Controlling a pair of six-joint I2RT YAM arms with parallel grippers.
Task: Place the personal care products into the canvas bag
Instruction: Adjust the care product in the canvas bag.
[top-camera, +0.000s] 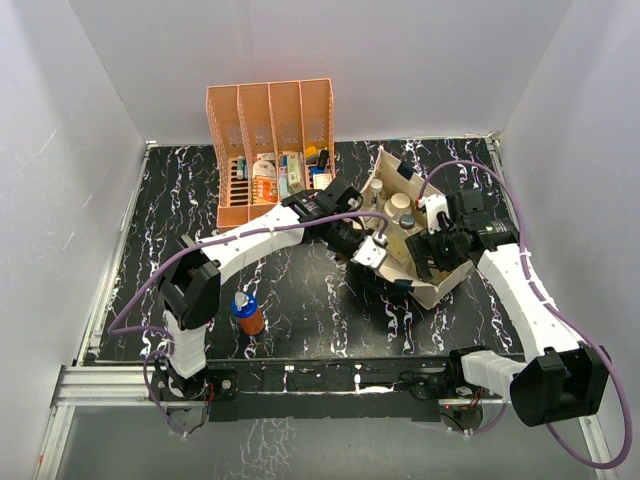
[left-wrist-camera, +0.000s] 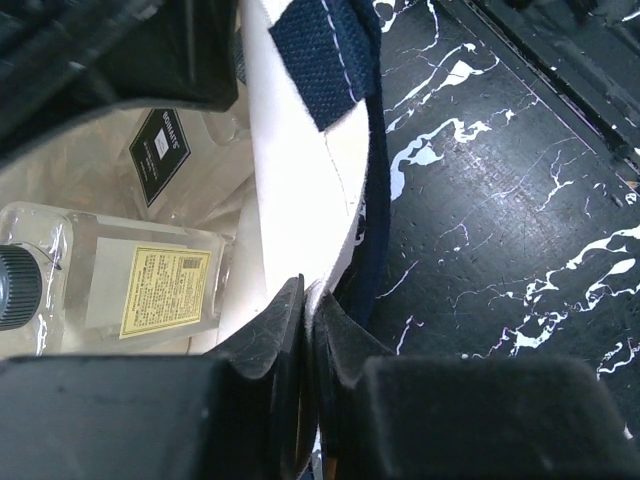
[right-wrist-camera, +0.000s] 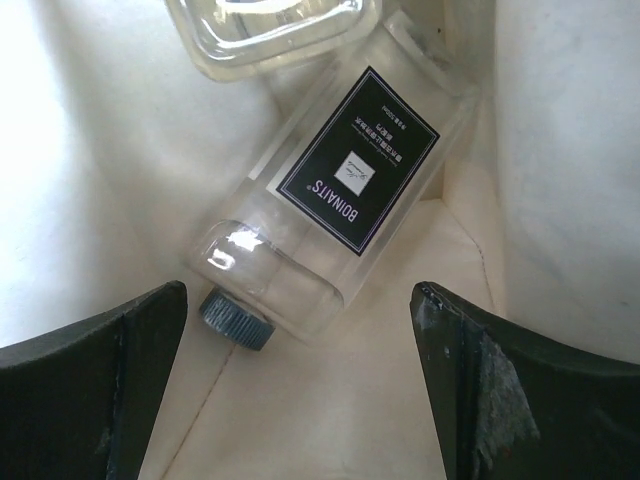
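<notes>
The left gripper (left-wrist-camera: 305, 300) pinches the cream canvas bag (left-wrist-camera: 295, 170) at its rim. The right gripper (right-wrist-camera: 298, 300) hangs wide open, empty, above a clear grey-capped bottle (right-wrist-camera: 330, 200).

canvas bag (top-camera: 436, 291) mouth was crowded: right gripper (right-wrist-camera: 298, 300) inside, left gripper (left-wrist-camera: 308, 295) clamped on its rim. table (top-camera: 320, 300) left of bag lay open, bar orange-brown bottle (top-camera: 248, 313).

My two arms. Left arm (top-camera: 250, 240) and right arm (top-camera: 525, 290): white link shells between black joint housings (top-camera: 195, 292), each trailing a purple cable (top-camera: 462, 162). My wrist views show matt black, lightly scuffed fingers (left-wrist-camera: 265, 335).
</notes>
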